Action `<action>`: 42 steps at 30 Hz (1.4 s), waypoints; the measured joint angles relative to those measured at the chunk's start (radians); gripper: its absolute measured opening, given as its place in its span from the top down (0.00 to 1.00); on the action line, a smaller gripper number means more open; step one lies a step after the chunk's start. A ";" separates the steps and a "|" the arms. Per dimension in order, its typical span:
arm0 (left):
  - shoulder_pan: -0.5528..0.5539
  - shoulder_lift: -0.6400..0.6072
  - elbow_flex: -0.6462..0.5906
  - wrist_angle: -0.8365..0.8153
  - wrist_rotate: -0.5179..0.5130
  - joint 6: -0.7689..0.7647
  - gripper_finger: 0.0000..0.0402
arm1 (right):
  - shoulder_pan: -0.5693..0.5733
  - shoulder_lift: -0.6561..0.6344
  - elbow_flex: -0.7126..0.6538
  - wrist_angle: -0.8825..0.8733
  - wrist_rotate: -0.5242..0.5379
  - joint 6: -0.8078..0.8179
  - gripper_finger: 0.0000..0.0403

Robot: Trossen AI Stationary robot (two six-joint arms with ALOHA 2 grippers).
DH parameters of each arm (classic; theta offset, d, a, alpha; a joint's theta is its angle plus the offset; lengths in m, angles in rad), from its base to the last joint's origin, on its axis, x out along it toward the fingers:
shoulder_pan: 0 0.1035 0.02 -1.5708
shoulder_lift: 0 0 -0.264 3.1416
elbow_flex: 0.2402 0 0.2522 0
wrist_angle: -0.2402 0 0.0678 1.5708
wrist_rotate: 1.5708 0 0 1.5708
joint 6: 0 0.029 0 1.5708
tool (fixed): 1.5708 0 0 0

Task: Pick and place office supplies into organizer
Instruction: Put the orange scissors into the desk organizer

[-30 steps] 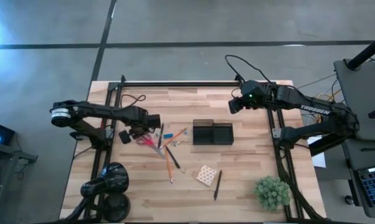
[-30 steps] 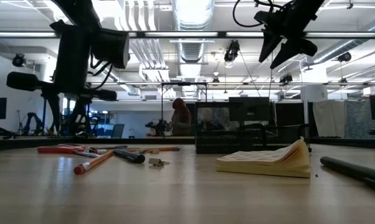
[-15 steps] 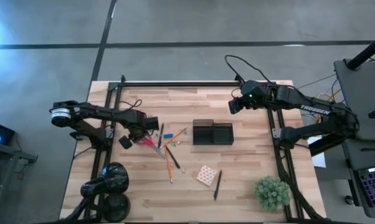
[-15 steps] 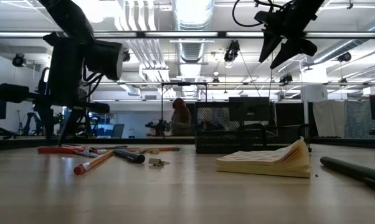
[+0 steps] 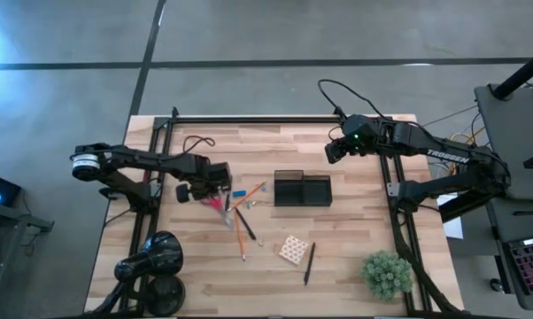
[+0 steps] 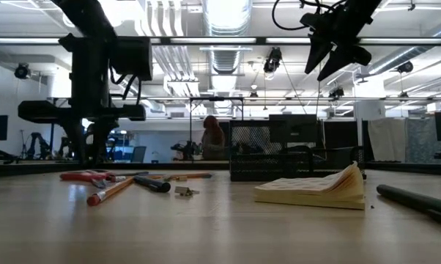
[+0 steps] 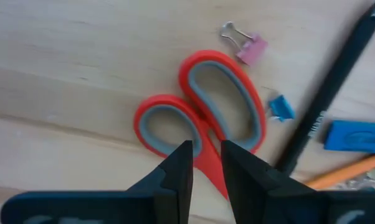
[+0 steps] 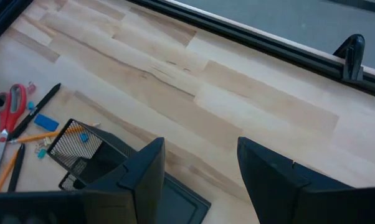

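Observation:
The red-handled scissors (image 5: 216, 202) lie flat on the table, left of the dark two-compartment organizer (image 5: 302, 190), among orange and dark pencils (image 5: 242, 232) and a small blue piece (image 5: 239, 192). My left gripper (image 7: 205, 155) points straight down over the scissors' handle loops (image 7: 222, 106). Its fingers stand a narrow gap apart, and the red rim where the two loops meet shows between them. The yellowish note pad (image 5: 292, 249) and a black pen (image 5: 309, 263) lie nearer the front. My right gripper (image 5: 336, 151) waits open, high over the far right of the table. My left gripper comes at the scissors from above, with one finger (image 7: 178, 165) over the smaller loop and the other (image 7: 234, 165) beside the larger one. I cannot tell whether the fingertips touch the handle. The scissors lie flat on the wood.
A pink binder clip (image 7: 246, 43), a tiny blue clip (image 7: 281, 109), a blue eraser (image 7: 356, 135) and a black pen (image 7: 327, 106) lie close around the scissors. A black lamp-like object (image 5: 156, 266) stands at the near left and a green plant ball (image 5: 387, 273) at the near right.
My left gripper has moved toward the table's right, over the scissors. It has turned from a tipped pose to pointing straight down. The scissors have shifted a little, their handles now further right, and the other supplies have stayed where they were.

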 joint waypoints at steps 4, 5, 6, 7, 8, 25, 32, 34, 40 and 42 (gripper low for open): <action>0.003 0.010 -0.001 0.009 -0.005 -0.030 0.83 | 0.000 0.000 0.000 0.000 0.000 -0.001 0.52; 0.005 0.013 -0.002 0.007 -0.008 -0.051 0.83 | 0.000 0.000 0.000 0.000 0.000 -0.001 0.52; 0.005 0.015 -0.002 0.008 -0.008 -0.062 0.83 | 0.000 0.000 0.000 0.000 0.000 -0.001 0.52; 0.005 0.014 -0.002 0.008 -0.010 -0.067 0.83 | 0.000 0.000 0.000 0.000 0.000 -0.001 0.52; 0.004 0.014 -0.002 0.007 -0.019 -0.069 0.83 | 0.000 0.000 0.000 0.000 0.000 -0.001 0.52; -0.026 0.001 0.005 -0.051 -0.064 -0.352 0.49 | 0.000 0.000 0.000 0.000 0.000 -0.051 0.52; -0.026 0.013 -0.003 -0.046 -0.068 -0.367 0.49 | 0.000 0.000 0.000 0.000 0.022 -0.054 0.52; -0.025 0.022 -0.003 -0.026 -0.075 -0.367 0.51 | 0.000 0.000 0.000 0.000 0.025 -0.054 0.52; -0.024 0.052 -0.003 -0.002 -0.108 -0.369 0.58 | 0.000 0.000 0.000 0.000 0.025 -0.054 0.52; -0.024 0.074 -0.003 0.002 -0.109 -0.370 0.60 | 0.000 0.000 0.000 0.000 0.025 -0.054 0.52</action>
